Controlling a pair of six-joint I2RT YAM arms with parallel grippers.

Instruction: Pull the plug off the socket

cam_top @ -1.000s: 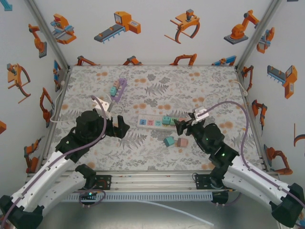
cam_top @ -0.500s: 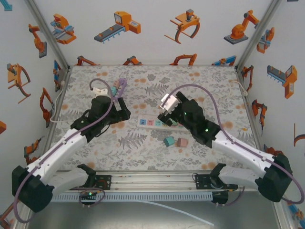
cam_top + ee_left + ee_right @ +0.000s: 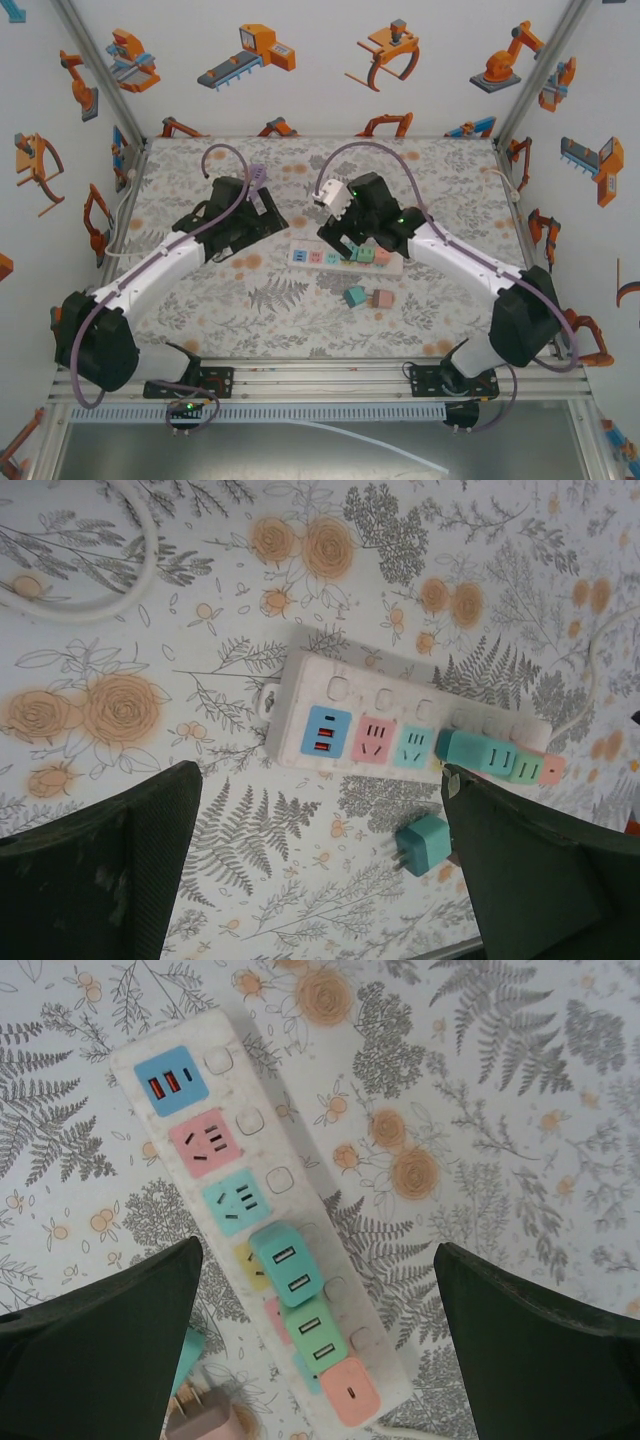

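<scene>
From the top view, your power strip [image 3: 305, 256] lies mid-table. A teal plug [image 3: 352, 253], a green plug [image 3: 366, 255] and a pink plug [image 3: 383, 257] are seated side by side at its right end. A loose teal plug [image 3: 354, 296] and a loose pink plug [image 3: 381, 299] lie on the cloth just to the near side of the strip. Your right gripper [image 3: 340, 240] hangs over the strip's middle. Your left gripper [image 3: 268, 215] sits off its left end, on the far side.

In the left wrist view, the left gripper [image 3: 320, 810] is spread wide and empty, with the strip below between its fingers.

In the right wrist view, the right gripper [image 3: 315, 1260] is also wide apart and holds nothing. It straddles the strip at the teal plug.

You look to be at the approach: no seated plug is gripped, so the closing and the pull are left.

A second ago both arms were drawn back nearer their bases, and they have since reached forward. The strip and plugs have not shifted.
</scene>
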